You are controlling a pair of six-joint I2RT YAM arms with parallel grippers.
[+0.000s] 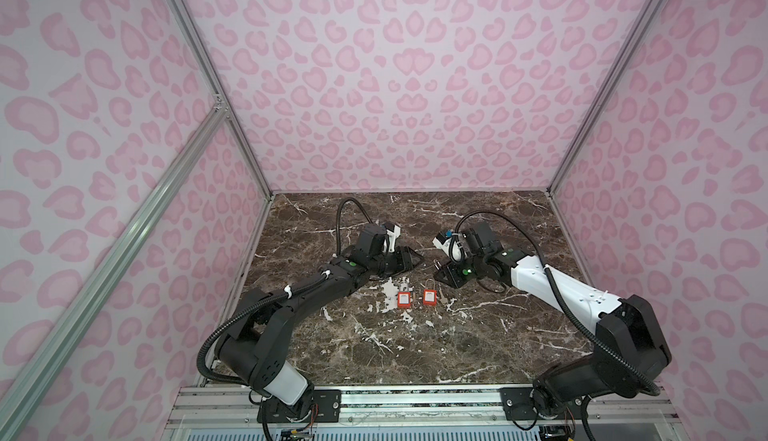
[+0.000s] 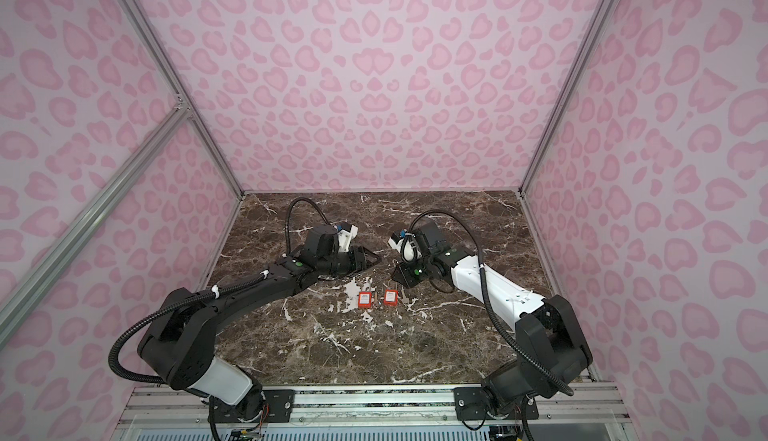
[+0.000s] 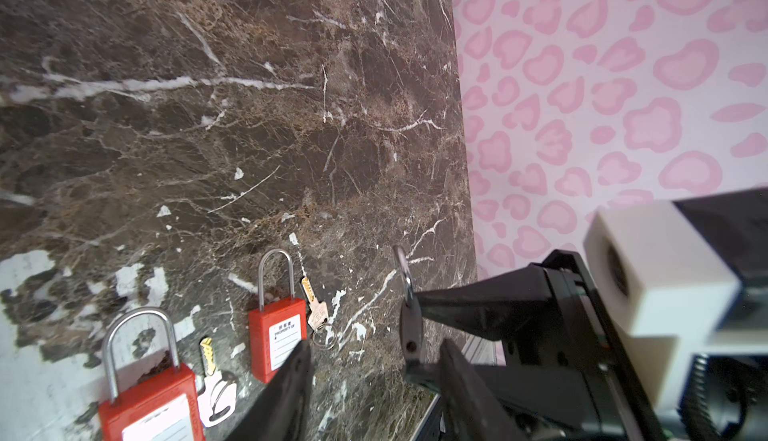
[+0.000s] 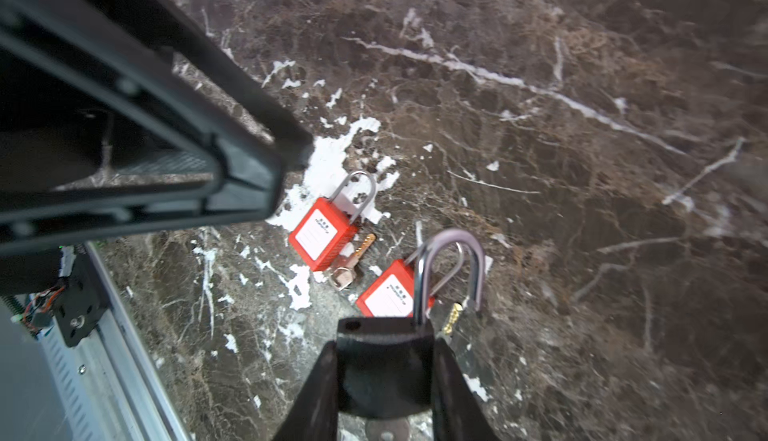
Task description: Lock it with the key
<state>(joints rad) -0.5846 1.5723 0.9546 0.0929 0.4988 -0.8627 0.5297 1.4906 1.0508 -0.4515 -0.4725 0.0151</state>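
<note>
With the black padlock (image 3: pixel 410 335) being clamped mid-table by the right gripper (image 4: pixel 384 347) and the left gripper (image 3: pixel 376 351) being closed, still part-open and empty, a wrong pick is being risked between the two nearer keys (image 3: pixel 316 308), apparently unmarked.

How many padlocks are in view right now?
3. Two red plastic padlocks lie side by side on the marble table; one black silver-shackled padlock is clamped in the right gripper.

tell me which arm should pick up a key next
Left. The left gripper is open and empty, while the right gripper is shut on the black padlock. A key lies on the table beside a red padlock, so the left arm looks free to fetch it.
</note>
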